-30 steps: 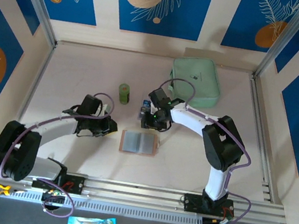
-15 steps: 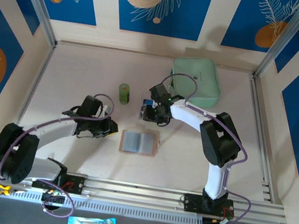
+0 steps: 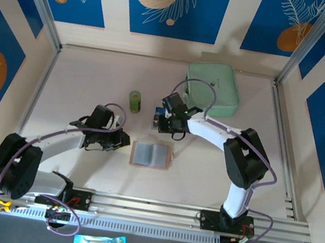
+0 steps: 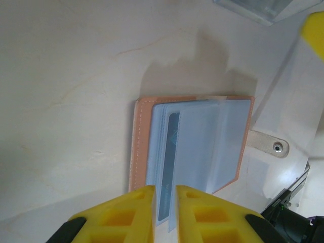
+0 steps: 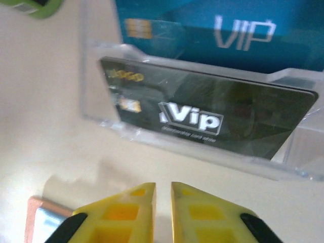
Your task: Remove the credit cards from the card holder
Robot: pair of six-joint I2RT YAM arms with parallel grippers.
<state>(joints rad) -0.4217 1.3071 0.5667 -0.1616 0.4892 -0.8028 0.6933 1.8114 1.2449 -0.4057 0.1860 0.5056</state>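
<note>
The right gripper [image 5: 162, 202], fingers nearly pressed together on nothing, is hovering by a clear box [image 5: 212, 159] holding two credit cards [image 5: 202, 119]. The left gripper [image 4: 164, 202] is hovering by the open card holder [image 4: 207, 147], where one card [image 4: 172, 152] is waiting in its pocket.

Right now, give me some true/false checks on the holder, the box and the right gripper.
1. The card holder lies open on the table. True.
2. A card sits in one of its pockets. True.
3. The clear box is empty. False: it holds a dark card and a blue card.
4. The right gripper holds a card. False: its fingers are nearly together with nothing between them, in front of the box.
</note>
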